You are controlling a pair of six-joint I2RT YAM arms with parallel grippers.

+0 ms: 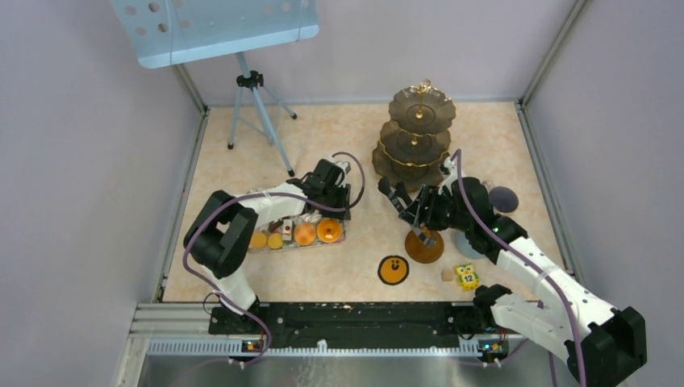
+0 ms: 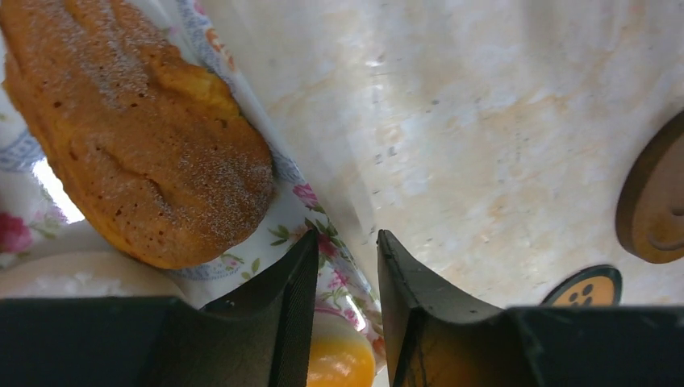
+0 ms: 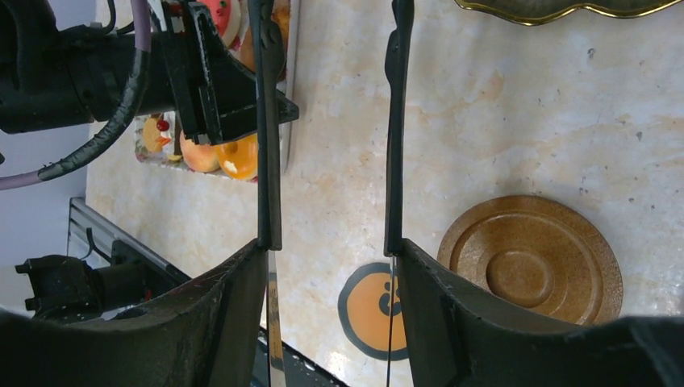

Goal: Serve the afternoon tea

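My left gripper (image 1: 331, 208) sits at the far right end of the floral tray (image 1: 270, 246). In the left wrist view its jaws (image 2: 347, 246) stand part open astride the tray's rim (image 2: 290, 189), beside a brown sugared pastry (image 2: 137, 137) and an orange round (image 2: 343, 363). Several orange pastries (image 1: 304, 234) lie on the tray. My right gripper (image 1: 407, 205) holds thin metal tongs (image 3: 268, 121), arms spread, between the tray and the dark three-tier stand (image 1: 415, 137). The brown saucer (image 1: 431, 251) lies empty below it and also shows in the right wrist view (image 3: 532, 258). A light blue cup (image 1: 466, 244) is partly hidden by the right arm. The grey mug (image 1: 504, 197) stands further right.
An orange paw coaster (image 1: 393, 270) lies near the front, with a yellow owl block (image 1: 466, 276) and a small tan cube (image 1: 446, 275) to its right. A tripod with a blue perforated board (image 1: 250, 105) stands at the back left. Walls enclose the table.
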